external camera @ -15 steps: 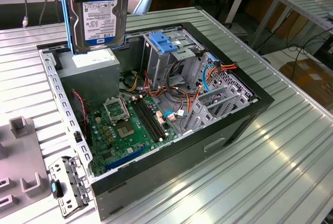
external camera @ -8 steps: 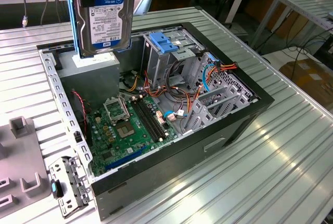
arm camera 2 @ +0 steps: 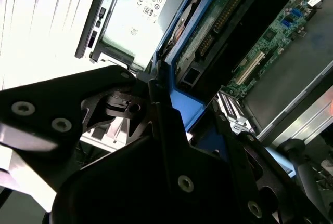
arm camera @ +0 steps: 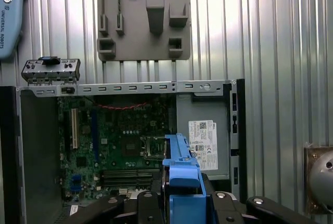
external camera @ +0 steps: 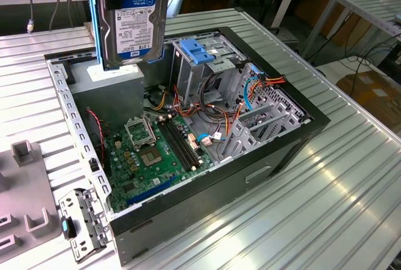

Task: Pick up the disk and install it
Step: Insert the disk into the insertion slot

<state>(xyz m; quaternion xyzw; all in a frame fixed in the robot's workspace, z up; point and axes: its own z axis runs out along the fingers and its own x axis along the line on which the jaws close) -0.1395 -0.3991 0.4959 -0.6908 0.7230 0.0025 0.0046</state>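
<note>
Exterior view: the disk [external camera: 135, 25] hangs upright in the air over the open computer case [external camera: 313, 119], which sits on the bench [external camera: 351, 220]. The jaws pinch the disk from above. It is over the grey box [external camera: 125, 79] in the case's corner, beside the blue bracket [external camera: 197, 51]. The green board [external camera: 147, 163] lies on the case's floor.
</note>
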